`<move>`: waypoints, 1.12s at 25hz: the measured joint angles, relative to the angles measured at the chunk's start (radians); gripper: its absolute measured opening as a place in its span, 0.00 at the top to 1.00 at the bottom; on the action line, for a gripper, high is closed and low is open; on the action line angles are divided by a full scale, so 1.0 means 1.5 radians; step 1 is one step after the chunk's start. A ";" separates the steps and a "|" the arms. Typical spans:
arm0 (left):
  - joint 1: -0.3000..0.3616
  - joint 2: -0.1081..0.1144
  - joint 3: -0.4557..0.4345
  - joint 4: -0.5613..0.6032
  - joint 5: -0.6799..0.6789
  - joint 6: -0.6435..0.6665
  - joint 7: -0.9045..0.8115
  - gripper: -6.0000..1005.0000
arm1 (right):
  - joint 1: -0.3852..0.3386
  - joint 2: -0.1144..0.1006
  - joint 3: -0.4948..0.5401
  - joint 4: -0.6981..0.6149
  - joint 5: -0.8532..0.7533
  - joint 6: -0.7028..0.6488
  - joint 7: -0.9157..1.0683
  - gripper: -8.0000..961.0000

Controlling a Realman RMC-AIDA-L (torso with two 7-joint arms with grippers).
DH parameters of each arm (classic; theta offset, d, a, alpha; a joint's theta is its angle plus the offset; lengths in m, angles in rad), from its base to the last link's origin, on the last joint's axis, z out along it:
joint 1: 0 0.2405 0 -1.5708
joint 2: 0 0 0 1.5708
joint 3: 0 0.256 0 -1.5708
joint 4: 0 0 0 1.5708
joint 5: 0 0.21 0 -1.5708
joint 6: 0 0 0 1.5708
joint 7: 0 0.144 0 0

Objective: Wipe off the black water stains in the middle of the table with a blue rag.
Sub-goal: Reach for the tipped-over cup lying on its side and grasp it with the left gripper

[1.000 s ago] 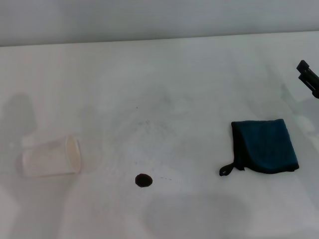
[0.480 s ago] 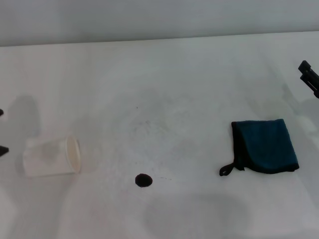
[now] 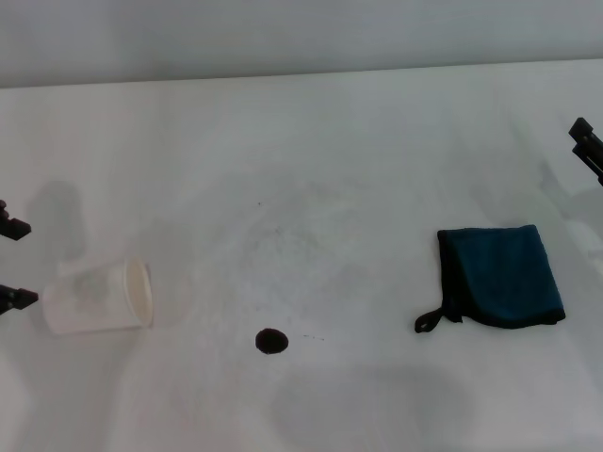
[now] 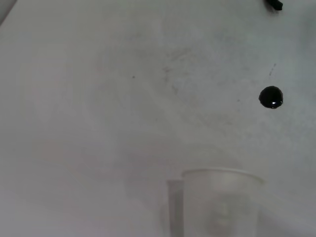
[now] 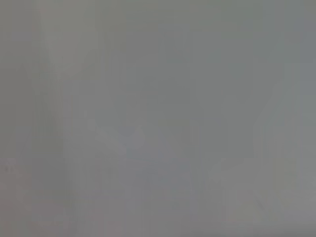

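Left tool now at left edge of head view, having crept in over last second — tips spread wide, released, just beside base of tipped cup. Right tool has slid slightly outward at right edge, well apart from rag; cannot tell its state. Rag flat, untouched on surface; stain between cup and rag, unwiped. Judgement — left arm heads for cup, not rag; wiping not begun.
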State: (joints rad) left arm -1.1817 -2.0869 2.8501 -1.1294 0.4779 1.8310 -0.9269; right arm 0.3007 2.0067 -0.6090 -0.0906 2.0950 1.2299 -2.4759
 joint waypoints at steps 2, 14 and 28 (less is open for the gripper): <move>-0.001 0.000 0.000 0.010 0.002 -0.011 -0.005 0.12 | -0.001 0.000 0.000 0.000 0.000 0.001 0.000 0.14; 0.010 -0.001 -0.001 0.099 0.009 -0.083 -0.026 0.12 | -0.011 -0.002 0.000 -0.002 0.000 0.003 0.003 0.14; 0.011 0.001 -0.001 0.205 0.010 -0.162 -0.028 0.12 | -0.009 -0.002 0.000 -0.009 0.000 0.001 0.004 0.14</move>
State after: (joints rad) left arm -1.1650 -2.0854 2.8486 -0.8212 0.4925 1.5884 -0.9684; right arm 0.2868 2.0034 -0.6090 -0.1045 2.0953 1.2308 -2.4700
